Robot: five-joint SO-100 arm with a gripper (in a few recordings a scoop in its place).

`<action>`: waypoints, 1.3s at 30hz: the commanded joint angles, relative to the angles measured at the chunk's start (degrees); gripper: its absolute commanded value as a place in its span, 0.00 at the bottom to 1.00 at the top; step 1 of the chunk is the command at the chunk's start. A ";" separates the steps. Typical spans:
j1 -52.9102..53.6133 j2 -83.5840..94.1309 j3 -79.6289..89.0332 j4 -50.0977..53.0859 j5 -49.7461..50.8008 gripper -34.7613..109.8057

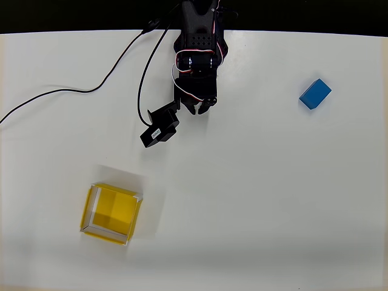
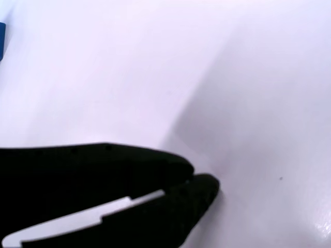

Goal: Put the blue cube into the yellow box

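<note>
The black two-finger gripper (image 1: 202, 109) hung near the top middle of the white table (image 1: 254, 200) in the overhead view, pointing down the picture from the black arm (image 1: 197, 45) with its looped red and white wires. In the wrist view its fingertips (image 2: 204, 186) met or nearly met, with no gap to be seen between them, and nothing was held; the gripper (image 2: 194, 181) looked closed and empty over bare tabletop.

Judged from that, the task had hardly begun. The small solid bright-blue cube (image 1: 315, 93) lay untouched on the table well to the right of the gripper in the overhead view, close to the right edge and turned somewhat askew. A sliver of blue at the left edge of the wrist view (image 2: 2, 39) was probably that same block, though too little showed to be sure.

The square shallow open-topped yellow box (image 1: 111, 213) with pale rim edges sat well apart from both, down in the lower left of the overhead view. Its yellow floor showed bare: nothing was in it.

Everything remained to be done: opening the jaws, reaching the cube, grasping it, carrying it across the table and releasing it in the box.

A black cable (image 1: 73, 92) trailed over the table's upper left.
</note>
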 commanded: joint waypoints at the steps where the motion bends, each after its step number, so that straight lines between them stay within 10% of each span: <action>1: -2.29 1.67 1.58 0.70 3.08 0.25; 15: -1.32 -1.49 -1.32 -3.60 5.71 0.29; 39: -30.76 -65.21 -84.99 9.93 54.84 0.56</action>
